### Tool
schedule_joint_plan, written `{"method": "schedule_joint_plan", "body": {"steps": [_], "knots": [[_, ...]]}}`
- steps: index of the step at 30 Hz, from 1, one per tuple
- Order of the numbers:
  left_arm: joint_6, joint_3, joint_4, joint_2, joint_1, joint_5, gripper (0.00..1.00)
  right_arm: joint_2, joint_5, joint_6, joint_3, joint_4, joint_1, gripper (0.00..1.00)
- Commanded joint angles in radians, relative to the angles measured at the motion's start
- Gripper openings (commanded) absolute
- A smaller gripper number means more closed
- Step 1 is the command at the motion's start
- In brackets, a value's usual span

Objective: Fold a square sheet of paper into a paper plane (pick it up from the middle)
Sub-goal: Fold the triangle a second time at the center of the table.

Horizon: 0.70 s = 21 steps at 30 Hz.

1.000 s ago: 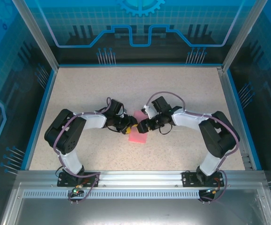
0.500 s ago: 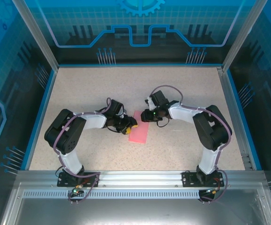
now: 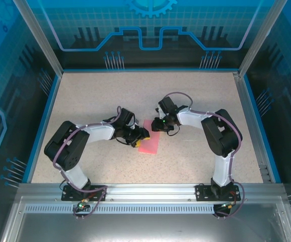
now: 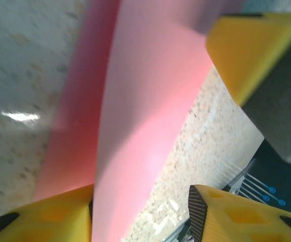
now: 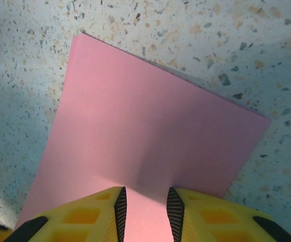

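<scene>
One square sheet of paper [image 3: 150,143] lies mid-desk [image 3: 100,96] between two claws: the right claw [image 5: 146,200] clamped on its edge, the left claw [image 4: 140,201] apart, one finger touching it.

Left claw [image 4: 140,219] jaws apart at the bottom edge. The square sheet of paper [image 4: 145,101] runs up between them against the lower-left finger [image 4: 40,219], blurred. Speckled tabletop [image 4: 211,141] shows beside it. Another yellow finger [image 4: 246,50] sits top right, by the sheet's far end.
</scene>
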<state>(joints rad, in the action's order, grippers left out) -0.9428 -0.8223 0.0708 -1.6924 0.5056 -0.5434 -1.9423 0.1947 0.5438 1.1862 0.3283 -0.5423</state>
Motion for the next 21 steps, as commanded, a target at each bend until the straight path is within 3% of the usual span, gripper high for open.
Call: {"method": "schedule_joint_plan", "body": {"steps": [1,10,21], "knots": [[0.031,0.024,0.05,0.06,0.013,-0.049,0.49,-0.056,-0.059,0.014,0.009,0.078,0.008,0.32],[0.018,-0.051,-0.058,-0.013,0.031,-0.062,0.48,-0.057,-0.023,0.012,0.012,0.079,0.01,0.32],[-0.016,-0.102,-0.108,-0.084,0.031,-0.067,0.54,-0.07,0.024,0.019,0.013,0.083,0.024,0.32]]}}
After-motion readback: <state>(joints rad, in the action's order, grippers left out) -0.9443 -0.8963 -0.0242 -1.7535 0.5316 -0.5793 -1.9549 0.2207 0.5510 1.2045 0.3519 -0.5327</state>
